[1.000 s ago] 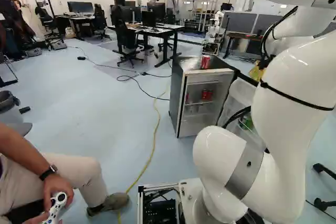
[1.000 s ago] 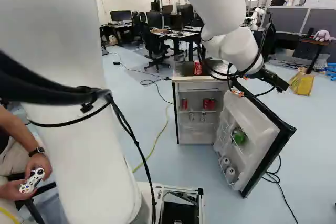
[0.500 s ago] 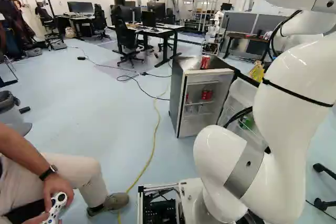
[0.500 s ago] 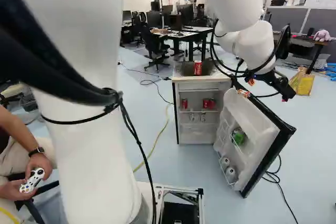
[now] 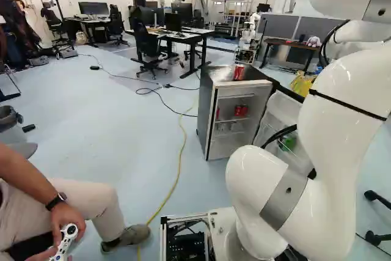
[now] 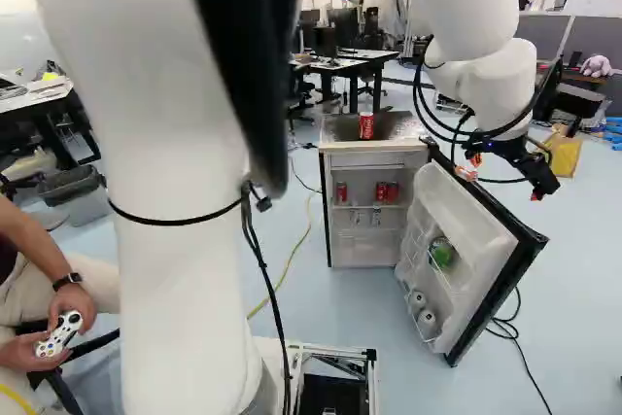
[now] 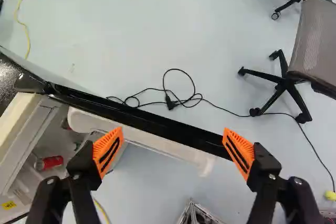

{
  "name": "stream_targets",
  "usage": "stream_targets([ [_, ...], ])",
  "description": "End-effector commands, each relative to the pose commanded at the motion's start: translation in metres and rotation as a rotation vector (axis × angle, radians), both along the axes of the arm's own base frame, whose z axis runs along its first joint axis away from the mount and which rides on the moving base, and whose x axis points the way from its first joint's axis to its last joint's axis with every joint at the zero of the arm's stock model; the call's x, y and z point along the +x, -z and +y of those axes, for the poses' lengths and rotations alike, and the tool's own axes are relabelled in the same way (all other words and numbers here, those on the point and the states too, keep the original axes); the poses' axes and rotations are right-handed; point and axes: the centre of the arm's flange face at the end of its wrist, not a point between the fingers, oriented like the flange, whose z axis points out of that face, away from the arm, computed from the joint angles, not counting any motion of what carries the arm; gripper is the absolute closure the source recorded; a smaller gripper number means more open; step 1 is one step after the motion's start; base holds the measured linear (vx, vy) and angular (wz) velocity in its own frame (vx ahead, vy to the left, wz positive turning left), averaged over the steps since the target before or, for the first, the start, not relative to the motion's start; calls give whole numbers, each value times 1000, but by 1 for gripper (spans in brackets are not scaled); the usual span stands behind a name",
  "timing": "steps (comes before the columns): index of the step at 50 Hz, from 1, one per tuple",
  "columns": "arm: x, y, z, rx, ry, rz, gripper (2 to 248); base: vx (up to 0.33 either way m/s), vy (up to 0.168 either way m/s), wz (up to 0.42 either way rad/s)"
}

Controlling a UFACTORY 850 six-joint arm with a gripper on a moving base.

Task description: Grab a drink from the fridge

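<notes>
**Empty-handed, with a snag risk close by**

The black gripper with orange pads (image 7: 173, 129) is hanging near the open fridge door, white inside with a black edge (image 6: 465, 258); its two fingers are standing wide apart, holding nothing. In the wrist view that black edge is passing across the gap between them, though how much clearance there is I can't tell.

That edge is posing the likeliest trouble: dropping or sweeping sideways too soon could catch a finger on it, swinging the door and shaking whatever its racks are carrying. The black cables looping along the white arm (image 6: 494, 94) could be hooking the door's corner on a turn inward. At the shelf, two cans are sitting so close that a wide grasp could be pinching both or toppling one.

Counting up: one small fridge with black sides and a white interior (image 5: 211, 114), one door, and four red drink cans. One can (image 6: 366, 125) is standing on top of the fridge; three are waiting on the inside shelf, a lone one (image 6: 341, 192) on one side and a pair (image 6: 387, 191) on the other. Two small clear containers (image 6: 365, 217) are sitting below. The door is carrying one green rounded item (image 6: 441, 253) and two pale cylindrical containers (image 6: 423, 310). Which drink is wanted isn't clear.
</notes>
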Motion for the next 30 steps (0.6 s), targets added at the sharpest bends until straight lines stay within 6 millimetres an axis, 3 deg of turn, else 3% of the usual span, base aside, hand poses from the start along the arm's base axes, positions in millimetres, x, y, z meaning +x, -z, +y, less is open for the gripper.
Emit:
stream_targets([
  [30,23,8,-50,41,9,22,3,0,0,0],
])
